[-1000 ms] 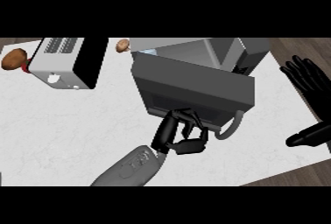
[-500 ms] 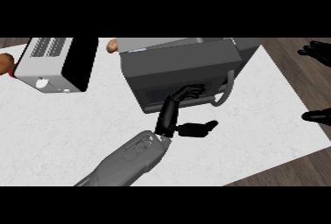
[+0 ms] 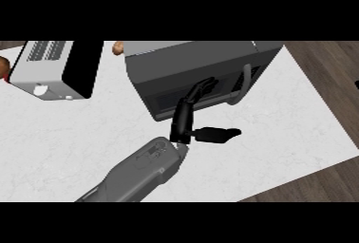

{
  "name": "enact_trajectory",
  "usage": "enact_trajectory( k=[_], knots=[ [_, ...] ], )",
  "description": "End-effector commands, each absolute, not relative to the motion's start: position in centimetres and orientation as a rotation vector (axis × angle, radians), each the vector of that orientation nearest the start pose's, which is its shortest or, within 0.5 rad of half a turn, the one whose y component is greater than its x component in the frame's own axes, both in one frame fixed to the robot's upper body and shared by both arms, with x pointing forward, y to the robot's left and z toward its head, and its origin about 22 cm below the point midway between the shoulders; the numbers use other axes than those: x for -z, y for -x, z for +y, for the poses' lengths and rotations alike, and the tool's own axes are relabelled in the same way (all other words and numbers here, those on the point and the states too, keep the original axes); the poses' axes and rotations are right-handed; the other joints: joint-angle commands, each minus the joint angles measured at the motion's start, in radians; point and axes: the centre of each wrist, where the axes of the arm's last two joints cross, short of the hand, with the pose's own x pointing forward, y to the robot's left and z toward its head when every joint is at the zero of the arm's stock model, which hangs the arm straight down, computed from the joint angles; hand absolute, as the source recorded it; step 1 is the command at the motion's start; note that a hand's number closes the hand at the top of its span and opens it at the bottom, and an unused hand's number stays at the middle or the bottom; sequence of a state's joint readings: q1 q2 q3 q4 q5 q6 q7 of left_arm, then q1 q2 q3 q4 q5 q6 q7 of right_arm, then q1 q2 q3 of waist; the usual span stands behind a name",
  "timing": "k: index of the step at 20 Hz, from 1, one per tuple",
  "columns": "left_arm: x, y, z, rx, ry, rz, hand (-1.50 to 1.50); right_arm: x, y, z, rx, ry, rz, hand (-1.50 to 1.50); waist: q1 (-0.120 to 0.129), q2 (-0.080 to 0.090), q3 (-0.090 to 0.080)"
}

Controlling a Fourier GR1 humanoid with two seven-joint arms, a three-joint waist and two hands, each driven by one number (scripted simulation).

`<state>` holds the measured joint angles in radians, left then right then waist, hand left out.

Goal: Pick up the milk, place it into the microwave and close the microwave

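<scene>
The grey microwave (image 3: 200,59) stands at the top middle of the white counter (image 3: 63,137). Its dark door (image 3: 172,97) lies flat against the body, with the pale handle (image 3: 243,85) at its right side. My left hand (image 3: 184,118) reaches up from the lower middle, open. Its straight fingers (image 3: 203,88) touch the door beside the handle and its thumb (image 3: 219,134) sticks out to the right. No milk shows anywhere. Of my right hand only a dark sliver (image 3: 357,84) shows at the right edge.
A silver and black toaster (image 3: 52,69) sits at the top left. Small brown items lie behind it (image 3: 4,69) and beside the microwave (image 3: 118,46). The counter's edge runs diagonally at the right, with dark wooden floor (image 3: 322,71) beyond.
The microwave door has swung from open to flat against the body, with my left hand following it forward. My right hand has slid almost out at the right edge.
</scene>
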<state>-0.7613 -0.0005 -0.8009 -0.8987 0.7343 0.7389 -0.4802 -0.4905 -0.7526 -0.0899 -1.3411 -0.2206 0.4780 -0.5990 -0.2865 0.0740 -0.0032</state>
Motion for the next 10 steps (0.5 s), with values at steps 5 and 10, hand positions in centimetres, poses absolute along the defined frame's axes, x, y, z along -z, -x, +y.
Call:
enact_trajectory(
  k=[5,10],
  knots=[
    [-2.8,-33.5,1.4,0.02,0.051,-1.807,-1.5,-20.9,-33.7,-37.5,-0.893,-0.054,-2.311,1.5,-0.007,0.021,0.0],
    [-3.1,-33.8,1.3,-0.005,0.053,-1.822,-1.5,-21.6,-34.0,-37.8,-0.89,-0.022,-2.324,1.5,0.012,0.025,0.0]
  ],
)
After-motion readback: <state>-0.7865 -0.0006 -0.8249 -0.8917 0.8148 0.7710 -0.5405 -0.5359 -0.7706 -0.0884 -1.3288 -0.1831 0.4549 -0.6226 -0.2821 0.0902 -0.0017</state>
